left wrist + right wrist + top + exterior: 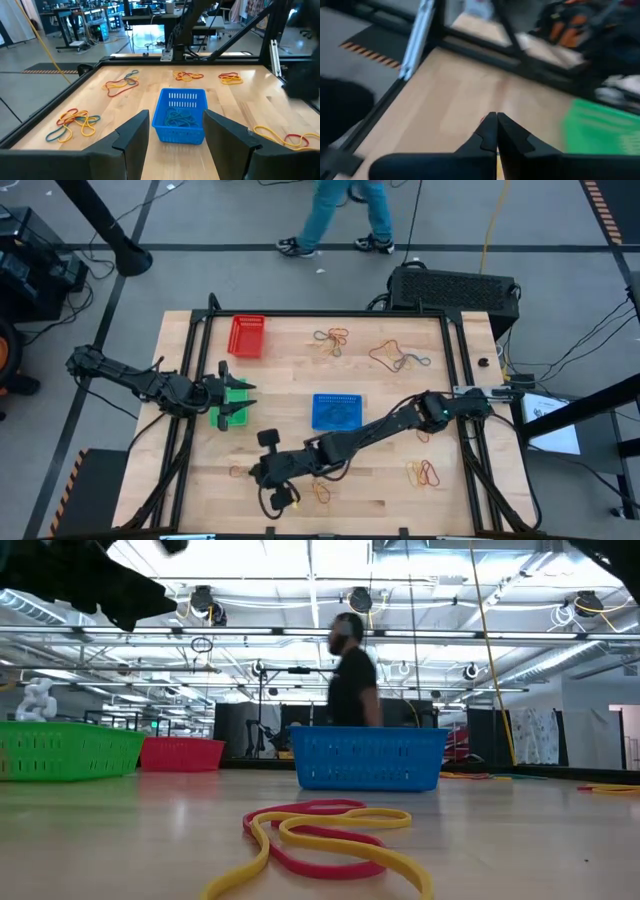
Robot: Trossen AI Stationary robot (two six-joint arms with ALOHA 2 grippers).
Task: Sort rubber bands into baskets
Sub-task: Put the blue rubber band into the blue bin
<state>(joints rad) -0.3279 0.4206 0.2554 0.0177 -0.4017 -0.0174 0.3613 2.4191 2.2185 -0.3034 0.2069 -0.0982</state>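
Green basket (234,404): sitting under left gripper (240,397), fingers spreading wide (empty).
Right gripper (258,473): fingers pressing together, hovering near the tabletop (400,400) front edge.

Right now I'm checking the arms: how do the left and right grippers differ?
The left gripper is open, fingers spread wide; the right gripper is shut, fingertips touching, nothing visible between them. The left gripper hovers at the green basket by the table's left side; the right gripper reaches across to the front edge, left of the blue basket. Both are dark two-finger grippers.
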